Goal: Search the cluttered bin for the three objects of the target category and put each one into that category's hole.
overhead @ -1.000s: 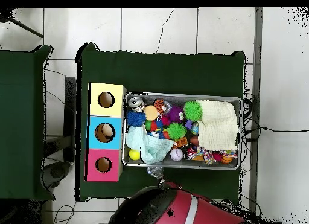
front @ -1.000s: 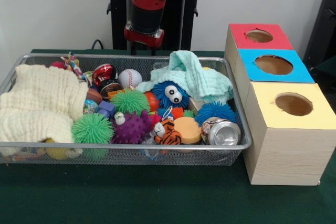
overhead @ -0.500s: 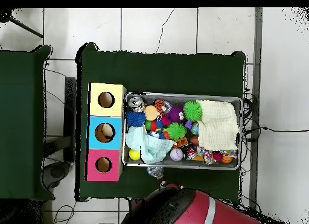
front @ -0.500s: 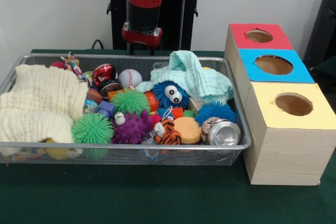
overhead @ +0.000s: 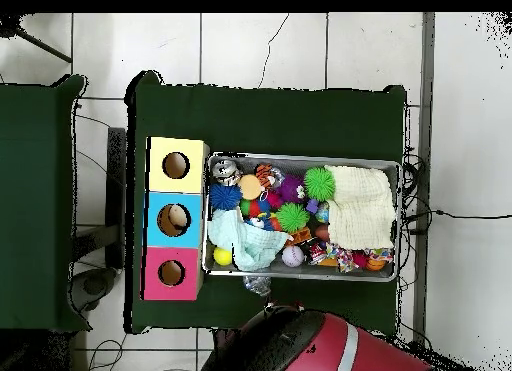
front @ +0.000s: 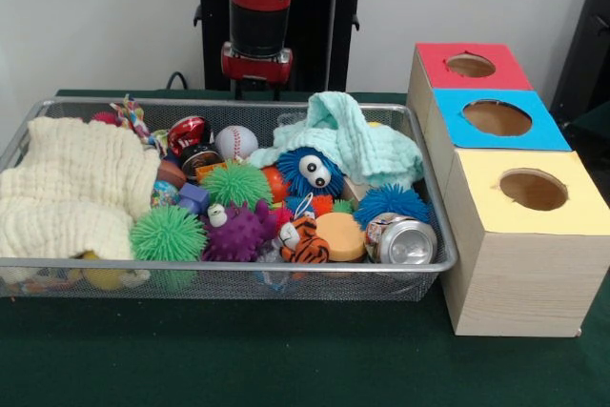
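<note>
**Bright clutter beside three coloured box tops**

The boxes [front: 515, 178] had pale wood sides with red, blue and yellow tops. In the silver mesh bin [front: 238, 278] lay a cream cloth [front: 71, 193], a mint cloth [front: 348, 140], green spiky balls [front: 169, 234], a purple one [front: 238, 232] and an orange-and-black striped tiger [front: 303, 241]. The arm [front: 253, 7] was red and black.

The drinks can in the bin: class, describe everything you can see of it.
The can looks like silver metal and lies on its side in the wire bin, at the corner nearest the yellow box. Its round end faces the front camera. It rests beside the orange disc, below the blue spiky ball.
</note>
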Available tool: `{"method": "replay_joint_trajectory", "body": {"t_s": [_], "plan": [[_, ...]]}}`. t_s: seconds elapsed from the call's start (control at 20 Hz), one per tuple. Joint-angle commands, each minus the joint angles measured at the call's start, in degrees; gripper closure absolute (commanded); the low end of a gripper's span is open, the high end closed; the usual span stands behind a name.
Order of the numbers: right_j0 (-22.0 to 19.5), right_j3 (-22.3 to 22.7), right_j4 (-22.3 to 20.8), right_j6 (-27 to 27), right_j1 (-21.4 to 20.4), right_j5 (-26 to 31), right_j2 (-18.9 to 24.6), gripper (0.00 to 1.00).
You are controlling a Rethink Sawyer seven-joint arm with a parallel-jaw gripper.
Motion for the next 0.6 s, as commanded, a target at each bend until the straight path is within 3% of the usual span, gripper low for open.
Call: {"method": "replay_joint_trajectory", "body": {"t_s": [0.05, 0.6], "plan": [[-0.92, -28.73, 4.12, 5.49, 23.28, -12.44, 5.07, 0.00], [-0.68, -31.65, 3.10, 5.78, 26.51, -16.28, 3.77, 0.00]]}}
